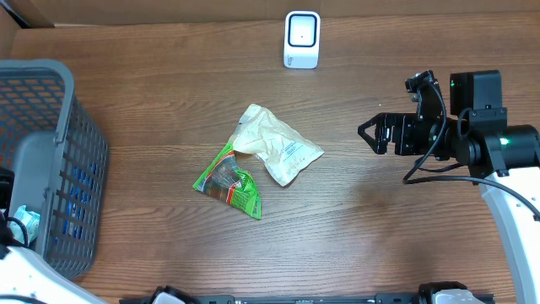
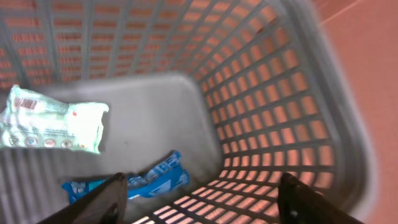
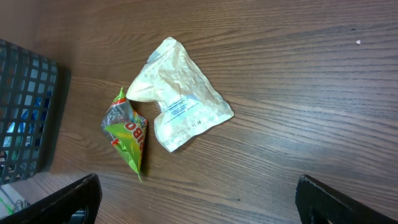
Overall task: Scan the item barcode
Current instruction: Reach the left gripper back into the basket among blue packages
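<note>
Crinkled cream pouch (image 1: 278, 145) (image 3: 180, 99) lies flat near the middle of the frame on the wood-grain tabletop (image 1: 380, 236). It is roughly triangular and made of wrinkled foil-like film. A small block of blue print sits on its face, too fine to read. Its lower left edge touches and partly overlaps a green snack bag (image 1: 229, 179) (image 3: 127, 134). That bag is glossy, with a clear window and red lettering that cannot be made out.

A white barcode scanner (image 1: 302, 38) with a dark rounded window stands upright at the upper middle of the frame, well apart from both packets.

The right gripper (image 1: 371, 133) (image 3: 198, 186) hovers at the right of the overhead frame, pointing toward the pouch. Its jaws are spread wide and hold nothing.

A grey plastic lattice basket (image 1: 51, 110) (image 2: 267, 99) (image 3: 25, 106) fills the left edge. The left gripper (image 2: 202, 186) looks down into it, jaws well apart and empty. Inside, at the left of that view, is a white-and-green soft pack (image 2: 50, 121) with a red-printed label and a row of small icons, all illegible. A blue wrapper (image 2: 155, 177) lies on the basket floor at lower centre.
</note>
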